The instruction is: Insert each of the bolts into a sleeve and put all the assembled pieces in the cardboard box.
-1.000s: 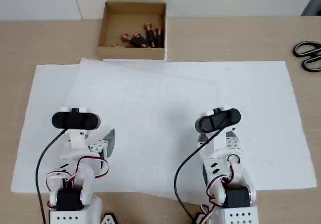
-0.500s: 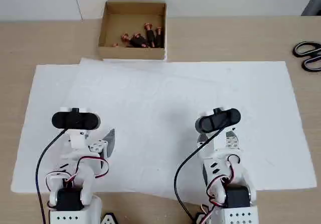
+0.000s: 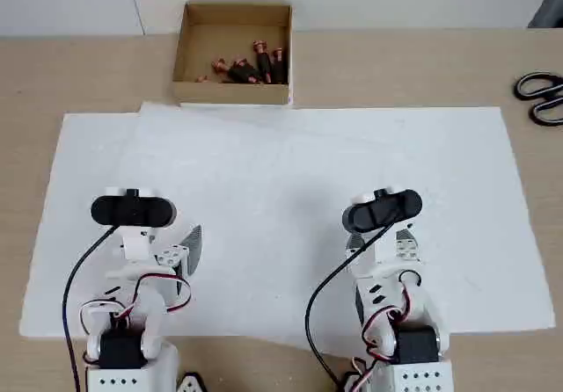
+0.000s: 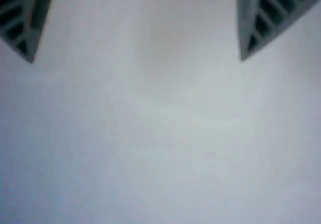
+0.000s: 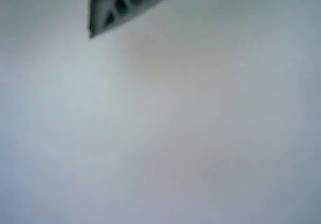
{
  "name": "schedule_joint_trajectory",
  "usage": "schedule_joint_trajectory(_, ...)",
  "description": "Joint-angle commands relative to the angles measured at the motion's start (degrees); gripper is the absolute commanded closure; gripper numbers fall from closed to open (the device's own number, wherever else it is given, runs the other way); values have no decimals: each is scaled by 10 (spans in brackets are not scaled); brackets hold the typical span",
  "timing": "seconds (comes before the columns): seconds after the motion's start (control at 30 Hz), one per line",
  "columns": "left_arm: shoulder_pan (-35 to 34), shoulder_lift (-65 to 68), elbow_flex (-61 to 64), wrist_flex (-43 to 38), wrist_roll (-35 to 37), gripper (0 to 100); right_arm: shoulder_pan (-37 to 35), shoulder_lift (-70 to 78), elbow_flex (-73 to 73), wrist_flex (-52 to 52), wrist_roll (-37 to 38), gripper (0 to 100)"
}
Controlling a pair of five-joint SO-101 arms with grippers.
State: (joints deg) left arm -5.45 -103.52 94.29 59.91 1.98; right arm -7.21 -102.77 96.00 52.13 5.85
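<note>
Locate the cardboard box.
High view: the cardboard box sits far across the table, left of centre, just beyond the white paper sheet, with assembled pieces inside.

You get bright, even light in the high view: no glare on the white paper point(image 3: 290, 190), only faint, soft shadows beside the arms point(image 3: 387, 264), and the cardboard box point(image 3: 233, 23) at upper left is evenly lit inside. In both wrist views the paper looks dimmer.
</note>
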Motion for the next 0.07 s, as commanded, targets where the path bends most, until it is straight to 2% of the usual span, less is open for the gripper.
schedule_joint_trajectory(0.0, 2, -6, -5, -4, -3, 756, 1, -7, 5, 4, 3, 800)
schedule_joint_trajectory(0.03, 2, -6, -5, -4, -3, 756, 1, -7, 5, 4, 3, 800)
